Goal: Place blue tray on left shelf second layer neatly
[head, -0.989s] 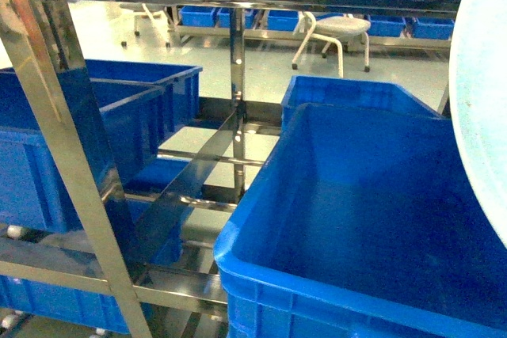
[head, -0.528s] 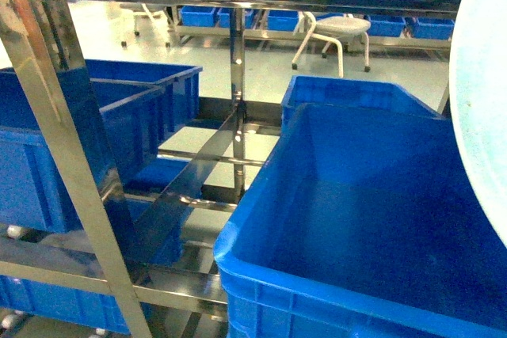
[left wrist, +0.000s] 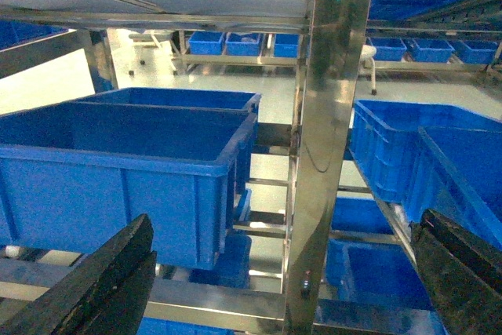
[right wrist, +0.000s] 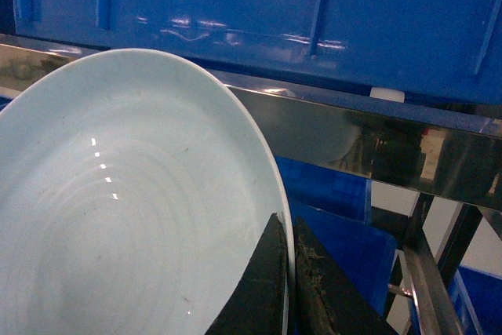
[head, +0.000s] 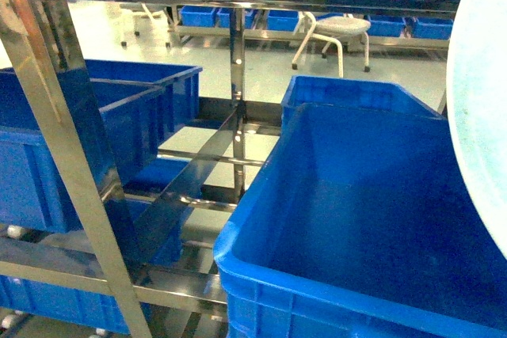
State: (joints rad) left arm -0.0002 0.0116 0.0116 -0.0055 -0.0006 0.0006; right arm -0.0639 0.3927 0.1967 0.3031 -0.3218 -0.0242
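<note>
Right gripper (right wrist: 287,288) pinches blue tray (right wrist: 133,209) by its rim, held up just right of big crate (head: 372,227). Thin edge grip; tray could slip or clip the shelf bar (right wrist: 353,139). Left's open.

The left tool (left wrist: 286,288) is spread wide, one dark finger (left wrist: 94,292) at 7 o'clock and one at 5. Between them rises a shiny steel upright (left wrist: 325,154); a blue crate (left wrist: 118,170) sits at 9 o'clock.
</note>
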